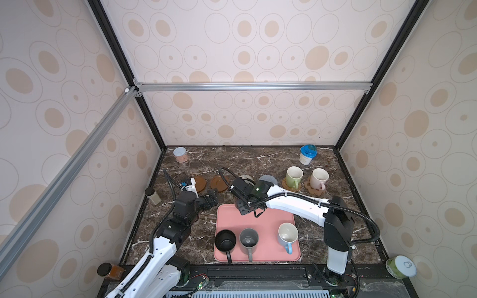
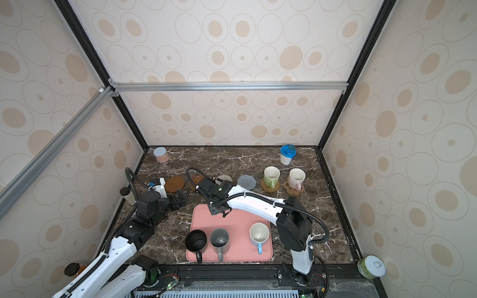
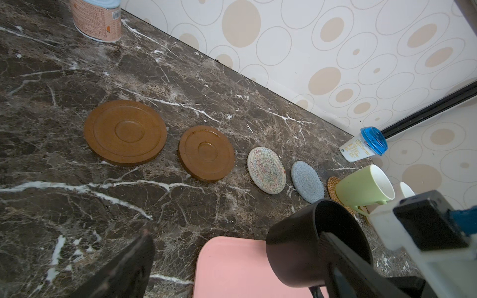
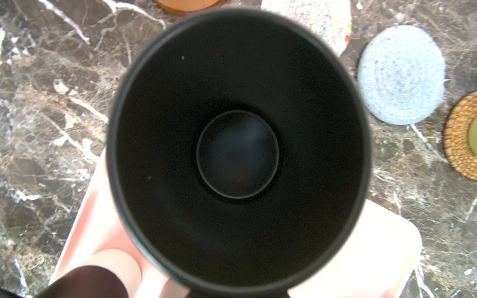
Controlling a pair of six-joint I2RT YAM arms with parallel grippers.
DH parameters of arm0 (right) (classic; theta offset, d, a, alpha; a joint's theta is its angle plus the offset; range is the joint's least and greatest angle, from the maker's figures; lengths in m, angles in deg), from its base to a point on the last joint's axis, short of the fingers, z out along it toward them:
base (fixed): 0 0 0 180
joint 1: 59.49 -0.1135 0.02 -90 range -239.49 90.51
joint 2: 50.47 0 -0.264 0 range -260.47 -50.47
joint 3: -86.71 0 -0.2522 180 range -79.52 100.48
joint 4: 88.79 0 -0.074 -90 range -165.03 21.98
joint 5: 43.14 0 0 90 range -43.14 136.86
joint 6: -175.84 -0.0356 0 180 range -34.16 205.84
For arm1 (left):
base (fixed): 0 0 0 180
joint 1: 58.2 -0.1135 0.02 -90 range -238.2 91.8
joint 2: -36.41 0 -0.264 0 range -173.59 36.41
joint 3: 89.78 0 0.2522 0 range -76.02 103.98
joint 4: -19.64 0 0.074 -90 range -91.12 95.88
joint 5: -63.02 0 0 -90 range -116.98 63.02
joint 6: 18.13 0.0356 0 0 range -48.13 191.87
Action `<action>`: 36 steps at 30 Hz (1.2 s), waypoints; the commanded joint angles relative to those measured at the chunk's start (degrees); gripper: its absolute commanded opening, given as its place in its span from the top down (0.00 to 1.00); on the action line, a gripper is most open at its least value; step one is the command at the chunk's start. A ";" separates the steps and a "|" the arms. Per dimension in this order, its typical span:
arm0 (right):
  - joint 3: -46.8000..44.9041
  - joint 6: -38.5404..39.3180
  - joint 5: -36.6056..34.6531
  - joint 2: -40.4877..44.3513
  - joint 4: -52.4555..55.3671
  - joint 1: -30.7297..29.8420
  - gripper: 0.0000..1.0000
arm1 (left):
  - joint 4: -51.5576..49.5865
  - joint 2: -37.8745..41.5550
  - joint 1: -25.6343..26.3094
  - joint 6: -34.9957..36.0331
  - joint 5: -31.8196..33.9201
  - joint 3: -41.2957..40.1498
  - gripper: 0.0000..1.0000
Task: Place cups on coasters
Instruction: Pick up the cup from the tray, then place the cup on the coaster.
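My right gripper is shut on a black cup, which hangs over the far edge of the pink tray. That cup fills the right wrist view and hides the fingers. My left gripper stands open over the table left of the tray, with nothing in it. On the tray stand another black cup, a grey cup and a white-blue cup. The green cup sits on the rattan coaster and the white-pink cup on the paw coaster. Two brown coasters, a whitish woven one and a blue-grey one lie bare.
A pinkish can stands at the back left and a blue-lidded jar at the back right. A small bottle leans by the left wall. A green can and a brown jar sit at the front corners.
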 commanded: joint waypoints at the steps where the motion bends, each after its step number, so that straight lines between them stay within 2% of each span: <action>1: -0.14 -0.49 -3.77 3.97 -2.04 0.92 0.93 | 0.66 0.68 0.31 -1.21 -0.07 0.16 0.00; 25: -3.79 -0.36 -7.15 6.20 -3.37 7.44 0.93 | 1.21 0.08 0.34 -1.11 -0.67 0.66 0.00; 36: -5.72 0.48 -10.30 6.39 -7.57 9.12 0.93 | 1.13 0.30 0.35 -0.77 -0.75 0.78 0.00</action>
